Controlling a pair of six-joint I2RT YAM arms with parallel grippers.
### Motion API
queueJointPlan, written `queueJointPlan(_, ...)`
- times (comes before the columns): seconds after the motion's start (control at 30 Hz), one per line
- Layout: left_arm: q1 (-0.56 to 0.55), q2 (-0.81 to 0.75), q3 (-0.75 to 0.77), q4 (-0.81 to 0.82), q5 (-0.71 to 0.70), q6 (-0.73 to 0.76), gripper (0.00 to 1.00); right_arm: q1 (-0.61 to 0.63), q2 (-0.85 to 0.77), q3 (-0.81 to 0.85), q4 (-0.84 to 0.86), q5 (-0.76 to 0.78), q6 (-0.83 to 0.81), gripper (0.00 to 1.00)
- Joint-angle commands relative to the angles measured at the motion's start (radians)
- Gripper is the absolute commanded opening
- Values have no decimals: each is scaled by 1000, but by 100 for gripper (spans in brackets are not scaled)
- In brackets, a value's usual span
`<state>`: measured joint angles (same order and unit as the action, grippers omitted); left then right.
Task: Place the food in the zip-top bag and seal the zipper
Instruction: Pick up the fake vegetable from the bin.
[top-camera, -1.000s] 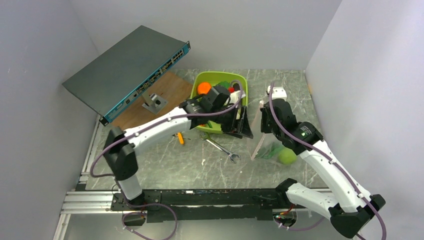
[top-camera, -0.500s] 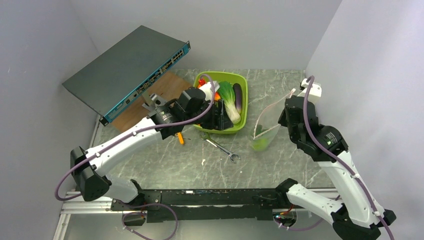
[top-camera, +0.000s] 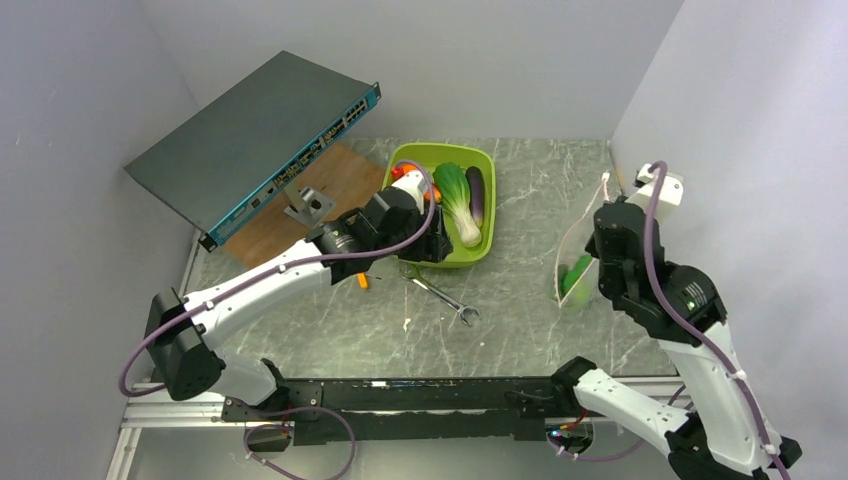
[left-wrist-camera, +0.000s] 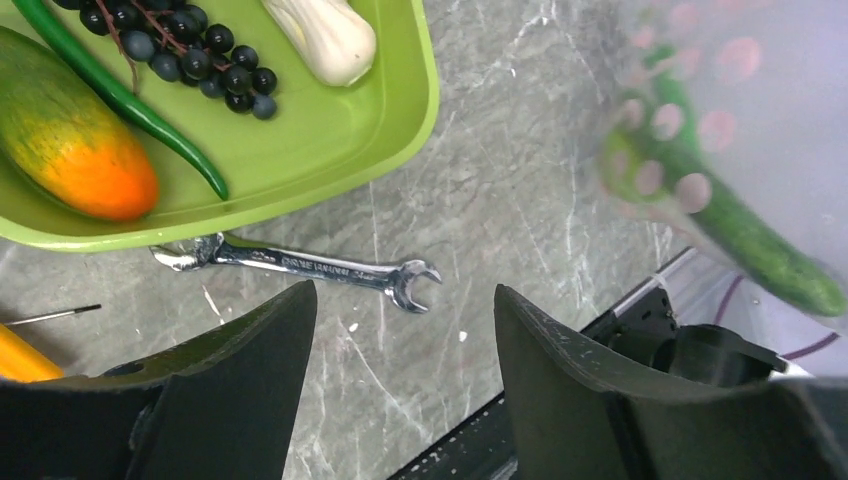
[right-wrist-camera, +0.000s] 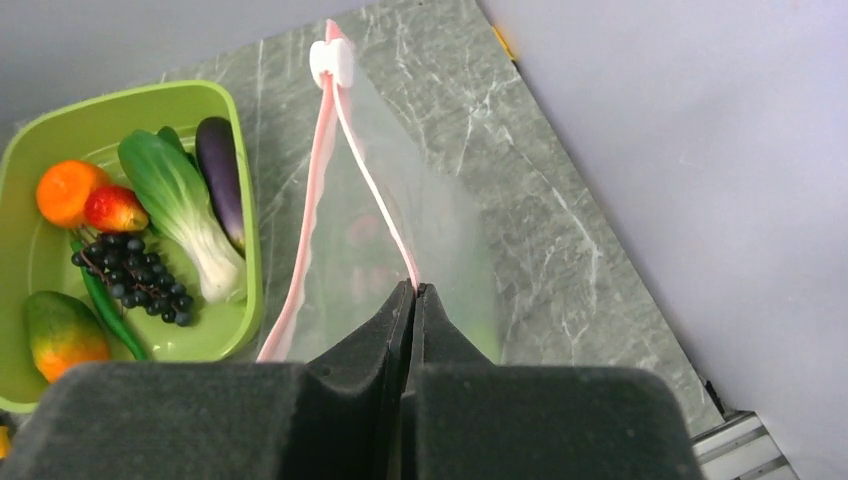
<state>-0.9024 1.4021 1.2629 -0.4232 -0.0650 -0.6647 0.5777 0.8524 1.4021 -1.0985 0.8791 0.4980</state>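
Clear zip-top bag (top-camera: 572, 262) is hanging at frame right, right pincer (right-wrist-camera: 413, 292) clenching its pink zipper (right-wrist-camera: 318, 160); cucumber (left-wrist-camera: 745, 235) is lying inside. Left pincer (left-wrist-camera: 400, 300) is hovering released, empty, by the green tub (left-wrist-camera: 425, 90), where bok choy (top-camera: 458, 200), eggplant (top-camera: 476, 195) and grapes (left-wrist-camera: 190, 50) are waiting. Mouth is gaping unsealed.

Plain grey-white walls (top-camera: 480, 70) on three sides of a marbled grey-green tabletop (top-camera: 540, 200)

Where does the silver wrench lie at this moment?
In the top view, the silver wrench lies flat on the table, just off the near edge of the lime-green tub, to the right of the orange-handled tool.
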Motion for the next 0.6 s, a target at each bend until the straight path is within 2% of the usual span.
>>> queueJointPlan(0.0, 2, 54, 59, 16, -63, 48, 69, 2, -37, 2, 44, 15, -57, 0)
queueJointPlan(0.1, 2, 81, 84, -6, -64, 56, 69, 2, -40, -86, 113, -65, -73, 0)
queueJointPlan(0.33, 10, 82, 54, -14, -105, 55, 69, 1, 23, -292, 231, -263, 13, 0)
queueJointPlan(0.57, 54, 121, 43, -73, -143, 35, 70, 2, 59, -344, 276, -293, 13, 0)
